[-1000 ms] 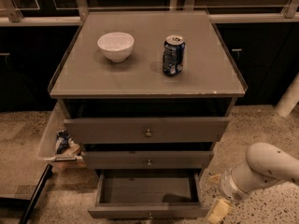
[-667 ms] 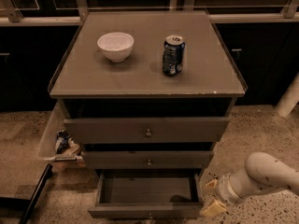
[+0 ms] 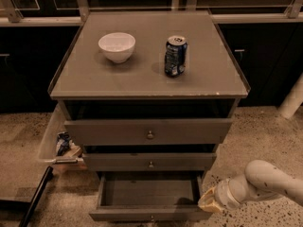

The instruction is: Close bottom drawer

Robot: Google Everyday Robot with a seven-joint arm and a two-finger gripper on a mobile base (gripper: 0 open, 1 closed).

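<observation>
The bottom drawer (image 3: 149, 213) of the grey cabinet is pulled out, its empty inside showing; its narrow front panel lies at the frame's lower edge with a small knob just visible. My gripper (image 3: 208, 203) is at the end of the white arm coming in from the lower right. It sits at the drawer's front right corner, close to or touching the panel. The mid-width drawer (image 3: 150, 161) and the widest top drawer (image 3: 149, 132) above it also stand somewhat out.
A white bowl (image 3: 117, 46) and a blue soda can (image 3: 175, 56) stand on the cabinet top (image 3: 94, 82). A clear bin (image 3: 59, 141) with clutter sits on the floor to the left. A black bar (image 3: 35, 195) lies at lower left.
My arm has moved down and left, bringing the gripper from beside the cabinet's right to the bottom drawer's front right corner. The drawer has not visibly moved.
</observation>
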